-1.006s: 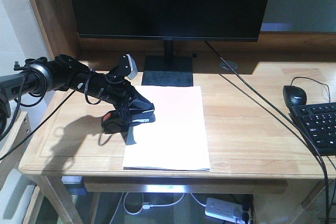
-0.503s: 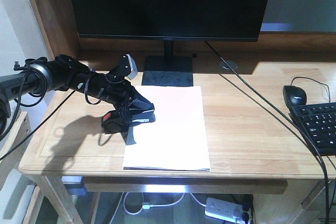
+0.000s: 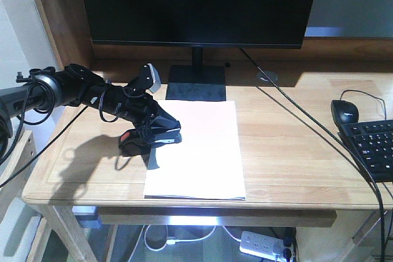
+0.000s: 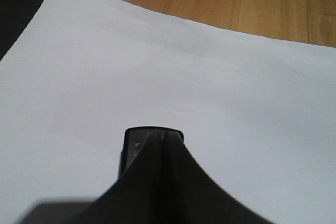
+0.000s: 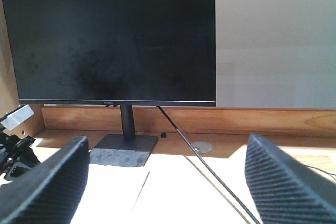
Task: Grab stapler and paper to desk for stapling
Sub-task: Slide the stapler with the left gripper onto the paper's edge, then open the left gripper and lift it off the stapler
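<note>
White paper [image 3: 202, 151] lies flat on the light-wood desk [image 3: 295, 145], in front of the monitor stand. My left gripper [image 3: 153, 136] is low over the paper's left edge, shut on the black stapler [image 3: 131, 144], whose orange patch faces left. In the left wrist view the two fingers meet at their tips [image 4: 157, 136], the stapler's black end [image 4: 134, 148] shows just behind them, and paper [image 4: 184, 77] fills most of the rest of the view. My right gripper [image 5: 165, 145] is open with nothing between its ribbed fingers, pointing toward the monitor. It is outside the front view.
A large black monitor [image 3: 196, 4] stands at the back on a dark base [image 3: 196, 84]. A black cable [image 3: 295, 105] runs diagonally across the desk's right half. A mouse [image 3: 344, 111] and keyboard [image 3: 374, 148] sit at the right edge. A power strip [image 3: 264, 243] lies under the desk.
</note>
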